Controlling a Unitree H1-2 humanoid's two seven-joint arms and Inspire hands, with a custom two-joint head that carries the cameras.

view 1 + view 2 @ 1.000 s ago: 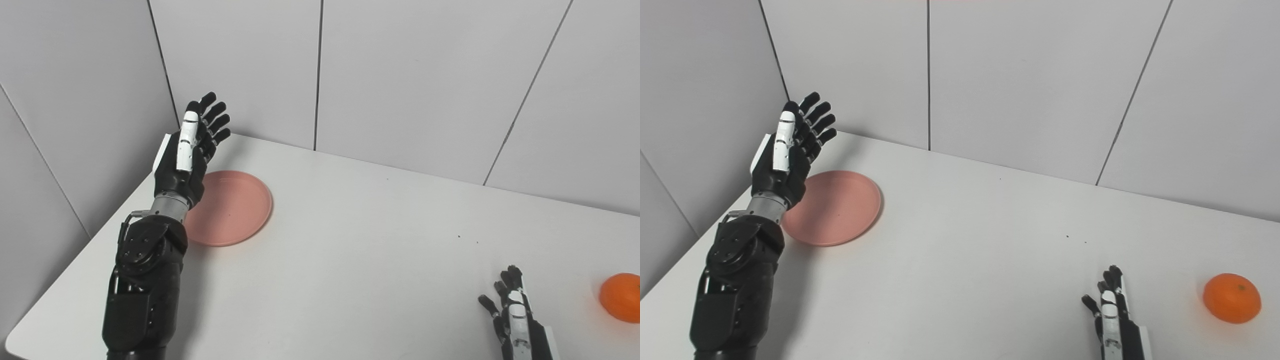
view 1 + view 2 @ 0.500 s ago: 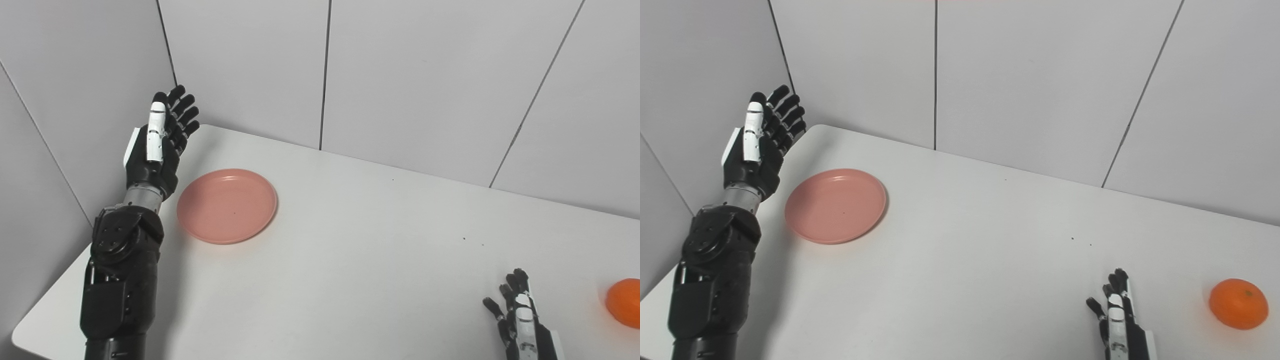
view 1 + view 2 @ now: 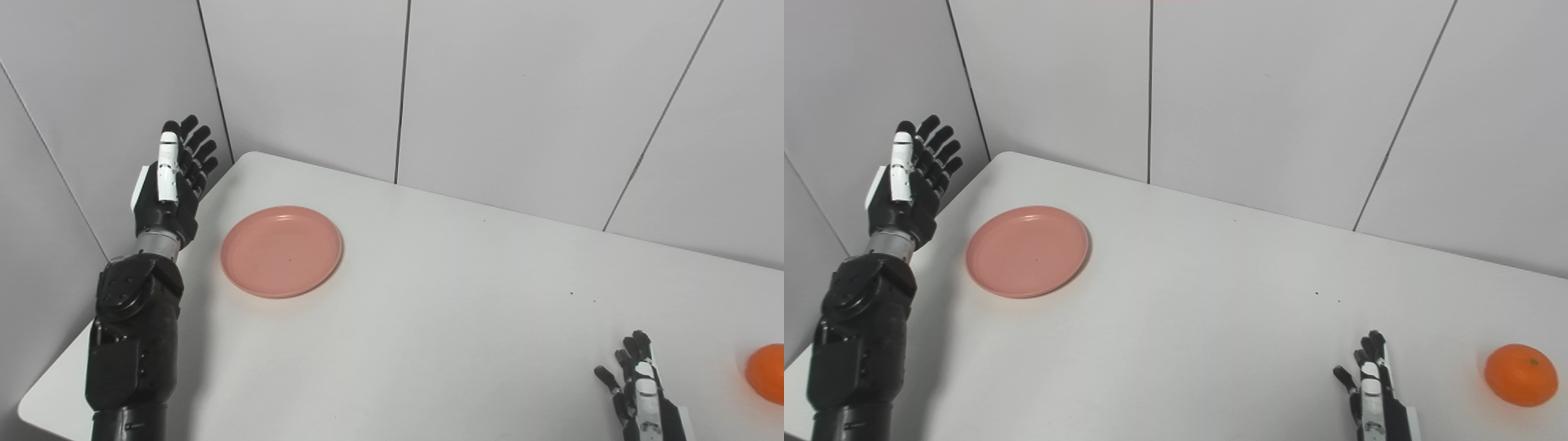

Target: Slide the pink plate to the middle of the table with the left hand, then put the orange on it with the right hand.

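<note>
The pink plate (image 3: 282, 251) lies flat on the white table (image 3: 429, 294), near its far left corner. My left hand (image 3: 173, 177) is open, raised above the table's left edge, to the left of the plate and apart from it. The orange (image 3: 1521, 375) sits on the table at the right, near the front. My right hand (image 3: 1372, 386) is open and empty, low at the bottom of the picture, to the left of the orange and apart from it.
Grey wall panels (image 3: 520, 92) close the table at the back and on the left. The table's left edge (image 3: 73, 355) runs close under my left arm. A few small dark specks (image 3: 572, 294) lie on the table.
My left hand has moved left, off the plate's left side to beyond the table's left edge. The plate now shows whole. The camera has shifted a little. The right hand has stayed put.
</note>
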